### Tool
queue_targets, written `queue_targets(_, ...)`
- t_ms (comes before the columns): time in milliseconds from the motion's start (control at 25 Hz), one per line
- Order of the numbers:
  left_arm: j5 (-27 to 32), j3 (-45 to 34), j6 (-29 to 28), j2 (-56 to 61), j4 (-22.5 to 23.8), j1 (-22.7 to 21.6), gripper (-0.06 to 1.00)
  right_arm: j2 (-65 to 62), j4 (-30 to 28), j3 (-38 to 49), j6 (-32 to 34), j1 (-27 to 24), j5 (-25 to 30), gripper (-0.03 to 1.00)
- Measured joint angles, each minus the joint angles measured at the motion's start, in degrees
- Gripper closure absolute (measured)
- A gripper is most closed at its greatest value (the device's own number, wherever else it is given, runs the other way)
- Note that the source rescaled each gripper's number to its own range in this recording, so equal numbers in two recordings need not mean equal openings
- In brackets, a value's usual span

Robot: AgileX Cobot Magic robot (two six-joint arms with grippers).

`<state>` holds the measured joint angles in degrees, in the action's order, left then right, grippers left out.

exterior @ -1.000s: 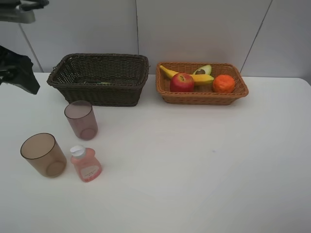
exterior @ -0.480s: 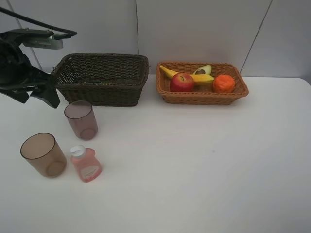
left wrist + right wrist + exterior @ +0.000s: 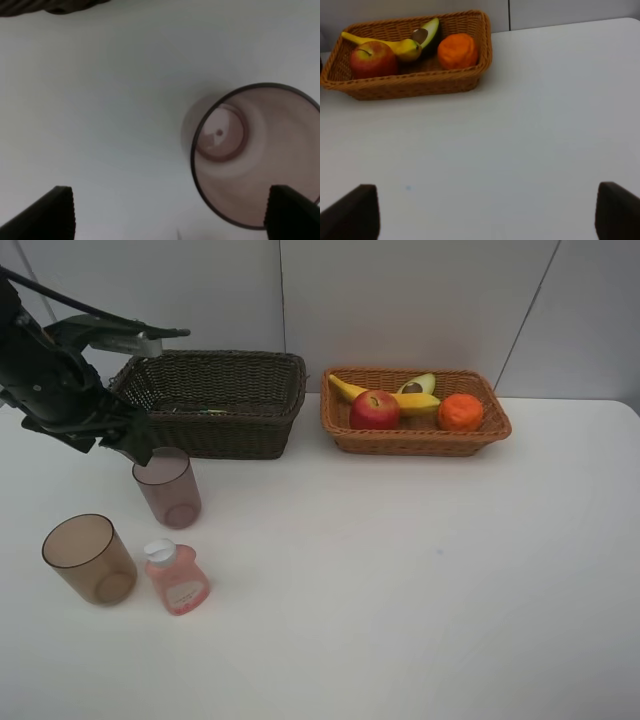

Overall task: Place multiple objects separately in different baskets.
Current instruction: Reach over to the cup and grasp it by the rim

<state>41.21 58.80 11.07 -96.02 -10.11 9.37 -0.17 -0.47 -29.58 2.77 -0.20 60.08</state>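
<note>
My left gripper (image 3: 137, 447) hangs open just above and behind the farther cup (image 3: 167, 487), next to the dark basket (image 3: 222, 436). In the left wrist view that cup (image 3: 255, 155) is seen from above, off to one side between my open fingertips (image 3: 55, 212). The nearer cup (image 3: 88, 558) and the pink bottle (image 3: 177, 578) stand at the front left. The light basket (image 3: 415, 444) holds the banana (image 3: 400, 401), apple (image 3: 374, 410), tangerine (image 3: 460, 412) and avocado (image 3: 418, 386). My right gripper (image 3: 485, 215) is open and empty, facing the light basket (image 3: 410, 86) from across bare table.
Both baskets stand side by side along the back of the white table (image 3: 400, 570), against a grey wall. The left arm (image 3: 50, 375) reaches in from the upper left. The right arm does not show in the exterior view.
The left arm has swung in from the left edge toward the right, bringing its open gripper over the farther cup. The objects and the right gripper have not moved.
</note>
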Motion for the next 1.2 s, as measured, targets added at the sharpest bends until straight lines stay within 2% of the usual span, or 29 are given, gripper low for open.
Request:
queue_targets(240, -0.75, 2.37, -0.01, -4.33, -0.05, 1.59, -0.05, 0.00, 0.00, 0.00, 0.00, 0.00, 0.00, 0.12)
queue_targets(600, -0.82, 3.45, -0.01, -10.42, 0.53, 1.59, -0.05, 0.00, 0.00, 0.00, 0.00, 0.00, 0.00, 0.12)
queue_targets(1040, -0.94, 3.45, -0.11, -11.92, 0.65, 1.59, -0.05, 0.00, 0.00, 0.00, 0.00, 0.00, -0.02, 0.12)
queue_targets(1120, -0.94, 3.45, -0.11, -11.92, 0.65, 1.59, -0.03, 0.00, 0.00, 0.00, 0.00, 0.00, -0.02, 0.12)
queue_targets(1200, -1.01, 3.45, -0.18, -11.92, 0.65, 1.59, 0.06, 0.00, 0.00, 0.00, 0.00, 0.00, -0.02, 0.12)
